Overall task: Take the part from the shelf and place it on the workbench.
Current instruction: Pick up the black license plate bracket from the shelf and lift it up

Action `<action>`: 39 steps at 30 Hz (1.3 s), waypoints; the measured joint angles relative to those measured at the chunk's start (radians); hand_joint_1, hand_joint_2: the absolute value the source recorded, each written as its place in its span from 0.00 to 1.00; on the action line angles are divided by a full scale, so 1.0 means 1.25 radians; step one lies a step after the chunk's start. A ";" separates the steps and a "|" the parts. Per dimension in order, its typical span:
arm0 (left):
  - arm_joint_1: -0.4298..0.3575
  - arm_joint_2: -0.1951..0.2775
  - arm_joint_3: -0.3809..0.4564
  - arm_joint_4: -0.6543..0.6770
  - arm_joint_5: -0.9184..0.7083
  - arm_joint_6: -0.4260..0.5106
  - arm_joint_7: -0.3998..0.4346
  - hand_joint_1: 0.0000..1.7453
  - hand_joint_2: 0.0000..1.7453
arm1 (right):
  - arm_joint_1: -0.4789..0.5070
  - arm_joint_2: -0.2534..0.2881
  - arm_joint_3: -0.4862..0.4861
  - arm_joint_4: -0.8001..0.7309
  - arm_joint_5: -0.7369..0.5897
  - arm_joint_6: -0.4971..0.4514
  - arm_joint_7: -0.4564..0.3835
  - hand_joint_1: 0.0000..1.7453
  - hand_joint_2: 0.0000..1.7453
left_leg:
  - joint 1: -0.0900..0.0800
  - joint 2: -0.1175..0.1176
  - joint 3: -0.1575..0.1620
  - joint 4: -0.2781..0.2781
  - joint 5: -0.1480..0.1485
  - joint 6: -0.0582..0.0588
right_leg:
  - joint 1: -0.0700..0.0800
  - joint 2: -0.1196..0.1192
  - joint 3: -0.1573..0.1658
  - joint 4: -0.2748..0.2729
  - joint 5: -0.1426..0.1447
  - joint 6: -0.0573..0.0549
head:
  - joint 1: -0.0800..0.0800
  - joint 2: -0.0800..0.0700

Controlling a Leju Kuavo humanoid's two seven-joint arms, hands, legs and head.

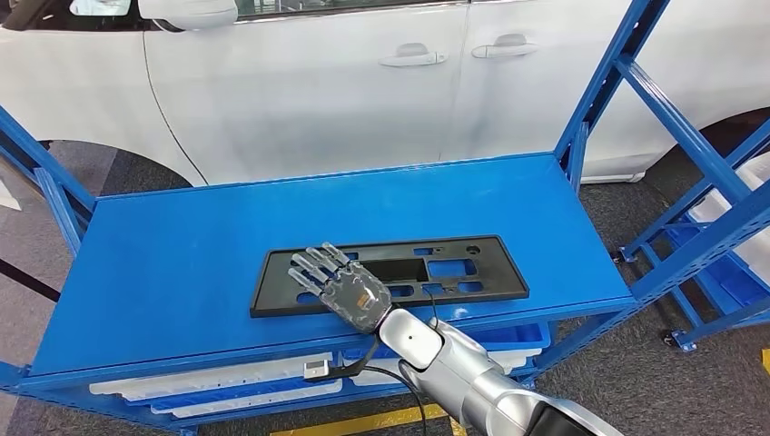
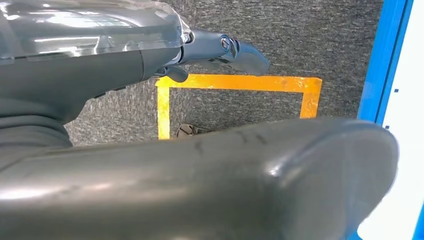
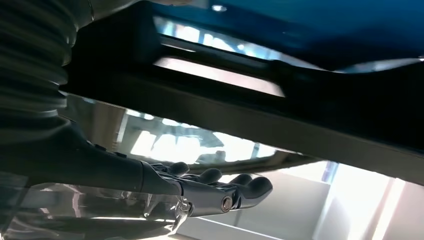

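One right robot hand (image 1: 340,283) — fingers spread, holding nothing — over the black part (image 1: 454,268).

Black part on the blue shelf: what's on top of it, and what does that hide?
The right hand lies over the left end of the black part, fingers stretched across it. The blue shelf shows through the part's cutouts. Whatever lies beneath the hand is covered, so contact can't be judged.

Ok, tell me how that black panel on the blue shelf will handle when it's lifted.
The black panel looks thin, long and full of cutouts, so probably light and maybe slightly flexible. Lying flat, it won't roll. Grasped near one end, where the right hand is, it may sag or swing.
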 joint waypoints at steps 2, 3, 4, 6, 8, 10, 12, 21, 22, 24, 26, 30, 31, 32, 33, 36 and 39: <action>0.000 0.002 0.000 0.000 -0.003 0.000 0.000 0.00 0.00 | -0.009 -0.001 -0.002 0.016 0.000 0.000 0.025 0.03 1.00 | 0.001 0.000 -0.001 0.005 -0.005 -0.009 | -0.003 0.001 0.004 -0.007 0.004 -0.007 | 0.000 0.000; 0.000 0.003 0.000 0.000 -0.005 -0.001 0.000 0.00 0.00 | -0.015 -0.001 -0.005 0.026 0.000 0.000 0.037 0.10 1.00 | 0.002 0.001 -0.007 0.021 -0.017 -0.014 | -0.005 0.001 0.006 -0.012 0.006 -0.011 | 0.000 0.000; -0.001 0.003 -0.001 0.000 -0.006 -0.001 -0.001 0.00 0.00 | -0.021 -0.001 -0.010 0.037 0.000 0.001 0.048 0.29 1.00 | 0.003 0.001 -0.022 0.054 -0.037 -0.018 | -0.007 0.000 0.008 -0.015 0.009 -0.014 | 0.000 0.000; 0.000 0.004 -0.002 0.000 -0.006 -0.002 -0.001 0.00 0.00 | -0.031 -0.004 -0.024 0.062 0.000 0.003 0.067 0.69 1.00 | 0.007 0.001 -0.070 0.158 -0.088 -0.025 | -0.007 -0.001 0.008 -0.016 0.009 -0.017 | 0.000 0.000; 0.001 0.004 -0.004 0.000 -0.007 -0.003 -0.001 0.00 0.00 | -0.038 -0.010 -0.042 0.084 0.000 0.008 0.077 0.89 1.00 | 0.010 0.001 -0.104 0.228 -0.106 -0.030 | -0.007 -0.002 0.008 -0.015 0.008 -0.017 | 0.000 0.000; 0.002 0.006 -0.006 0.000 -0.009 -0.005 0.000 0.00 0.00 | -0.044 -0.016 -0.059 0.101 0.000 0.015 0.082 0.94 1.00 | 0.013 0.001 -0.078 0.174 -0.063 -0.032 | -0.009 -0.001 0.009 -0.011 0.007 -0.014 | 0.000 0.000; 0.000 0.007 -0.008 0.000 -0.011 -0.006 0.001 0.00 0.00 | -0.053 -0.023 -0.072 0.115 0.000 0.018 0.084 0.99 1.00 | 0.015 0.001 -0.024 0.061 -0.017 -0.030 | -0.008 0.000 0.007 -0.004 0.002 -0.007 | 0.000 0.000; -0.003 0.008 -0.012 0.000 -0.011 -0.003 0.001 0.00 0.00 | -0.070 -0.037 -0.113 0.160 -0.002 0.028 0.067 1.00 1.00 | 0.010 0.000 -0.003 0.002 0.003 0.016 | -0.011 0.002 -0.065 0.148 -0.083 0.028 | 0.000 0.000; -0.002 0.008 -0.012 0.000 -0.010 -0.002 0.001 0.00 0.00 | -0.070 -0.037 -0.116 0.164 -0.002 0.029 0.065 1.00 1.00 | 0.009 0.000 -0.004 0.002 0.003 0.017 | -0.011 0.002 -0.090 0.198 -0.101 0.029 | 0.000 0.000; -0.001 0.008 -0.012 0.000 -0.008 0.000 0.000 0.00 0.00 | -0.070 -0.037 -0.120 0.170 -0.002 0.028 0.063 1.00 1.00 | 0.007 0.000 -0.004 0.002 0.003 0.017 | -0.011 0.002 -0.113 0.241 -0.105 0.029 | 0.000 0.000; 0.000 0.008 -0.012 0.000 -0.008 0.001 0.000 0.00 0.00 | -0.070 -0.037 -0.122 0.171 -0.002 0.028 0.063 1.00 1.00 | 0.007 0.000 -0.004 0.002 0.003 0.017 | -0.011 0.002 -0.112 0.236 -0.094 0.028 | 0.000 0.000; 0.000 0.008 -0.012 0.000 -0.008 0.001 -0.001 0.00 0.00 | -0.071 -0.037 -0.122 0.171 -0.002 0.027 0.063 1.00 1.00 | 0.006 -0.001 -0.003 0.002 0.003 0.017 | -0.011 0.002 -0.101 0.213 -0.080 0.026 | 0.000 0.000; 0.000 0.008 -0.012 0.000 -0.008 0.001 -0.002 0.00 0.00 | -0.071 -0.037 -0.123 0.172 -0.002 0.027 0.063 1.00 1.00 | 0.006 -0.001 -0.002 0.002 0.003 0.017 | -0.011 0.002 -0.087 0.186 -0.065 0.024 | 0.000 0.000; 0.000 0.007 -0.012 0.000 -0.008 0.000 -0.005 0.00 0.00 | -0.073 -0.037 -0.124 0.173 -0.002 0.024 0.063 1.00 1.00 | 0.003 -0.001 -0.001 0.003 0.001 0.015 | -0.009 0.002 -0.059 0.128 -0.042 0.018 | 0.000 0.000; 0.000 0.006 -0.012 0.000 -0.008 -0.001 -0.008 0.00 0.00 | -0.074 -0.037 -0.126 0.174 -0.002 0.021 0.062 1.00 1.00 | 0.003 -0.002 0.000 0.003 0.000 0.011 | -0.005 0.001 -0.033 0.072 -0.019 0.012 | 0.000 0.000; 0.001 0.004 -0.012 0.000 -0.008 -0.010 -0.023 0.00 0.00 | -0.078 -0.034 -0.128 0.177 0.000 0.016 0.057 1.00 1.00 | 0.005 0.000 -0.030 0.074 -0.046 -0.011 | -0.006 -0.003 0.007 -0.012 0.007 -0.010 | 0.000 0.000; 0.004 0.005 -0.013 0.000 -0.009 -0.022 -0.058 0.00 0.00 | -0.077 -0.033 -0.129 0.180 0.001 0.015 0.053 1.00 1.00 | 0.011 0.000 -0.102 0.224 -0.108 -0.024 | -0.009 -0.004 0.009 -0.016 0.009 -0.015 | 0.000 0.000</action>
